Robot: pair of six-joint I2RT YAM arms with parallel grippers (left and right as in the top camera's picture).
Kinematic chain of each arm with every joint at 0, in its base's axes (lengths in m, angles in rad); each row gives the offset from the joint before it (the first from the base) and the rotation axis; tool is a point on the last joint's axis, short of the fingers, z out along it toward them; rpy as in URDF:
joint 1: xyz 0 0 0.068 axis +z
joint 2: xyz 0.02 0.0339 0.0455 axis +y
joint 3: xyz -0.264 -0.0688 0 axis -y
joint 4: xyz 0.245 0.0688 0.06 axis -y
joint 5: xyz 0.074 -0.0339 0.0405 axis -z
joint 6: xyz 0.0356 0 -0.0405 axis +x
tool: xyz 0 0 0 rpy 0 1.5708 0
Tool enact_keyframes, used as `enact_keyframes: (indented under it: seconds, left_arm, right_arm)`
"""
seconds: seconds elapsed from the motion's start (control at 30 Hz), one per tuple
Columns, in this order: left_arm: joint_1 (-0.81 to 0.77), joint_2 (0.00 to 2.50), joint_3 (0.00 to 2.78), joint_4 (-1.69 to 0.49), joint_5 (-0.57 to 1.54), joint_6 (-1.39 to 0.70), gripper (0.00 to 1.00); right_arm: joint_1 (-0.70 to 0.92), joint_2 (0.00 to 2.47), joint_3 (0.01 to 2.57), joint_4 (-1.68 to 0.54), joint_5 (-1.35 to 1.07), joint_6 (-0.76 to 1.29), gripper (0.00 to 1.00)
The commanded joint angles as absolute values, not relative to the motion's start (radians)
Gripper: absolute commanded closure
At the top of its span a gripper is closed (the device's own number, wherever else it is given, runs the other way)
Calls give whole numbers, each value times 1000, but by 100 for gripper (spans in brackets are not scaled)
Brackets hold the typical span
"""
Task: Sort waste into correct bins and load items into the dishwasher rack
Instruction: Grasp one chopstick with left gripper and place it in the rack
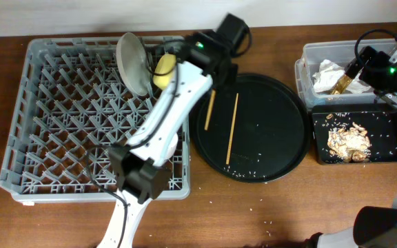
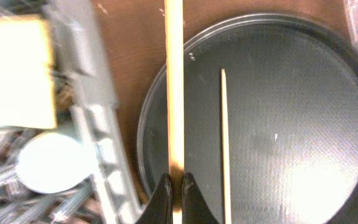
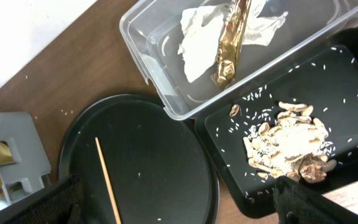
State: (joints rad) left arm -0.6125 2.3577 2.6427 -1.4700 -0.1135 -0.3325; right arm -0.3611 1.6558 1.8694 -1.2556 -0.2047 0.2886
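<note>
The left arm (image 1: 164, 117) stretched diagonally forward, its hand (image 2: 174, 186) pinched on a chopstick (image 2: 174, 81). The right hand (image 3: 176, 186) hung spread wide.

rack (image 1: 60, 124) grey | bowl (image 1: 164, 67) pale grey | round tray (image 1: 267, 131) black | paper (image 1: 328, 74) white | chopsticks (image 1: 231, 129) tan

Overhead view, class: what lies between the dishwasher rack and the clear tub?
The large round black tray, with two chopsticks over it and white grains scattered on it. The overhead view shows this.
</note>
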Motion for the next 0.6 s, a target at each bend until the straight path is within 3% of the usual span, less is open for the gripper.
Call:
enact_keyframes:
  seconds: [0.0, 0.17, 0.37, 0.57]
  left_arm:
    - [-562, 2345, 2906, -1669, -213, -310, 99]
    - [-544, 2180, 2922, -1688, -188, -252, 99]
    - [-420, 1843, 2173, -1633, -297, -417, 100]
    - [-285, 1843, 1561, -1160, -225, -228, 100]
  right_arm:
    - [-361, 1647, 1883, -1256, -206, 293, 1]
    - [-361, 1647, 1883, -1256, -206, 293, 2]
    - [-361, 1647, 1883, -1256, -206, 293, 2]
    - [-361, 1647, 1883, -1256, -206, 293, 2]
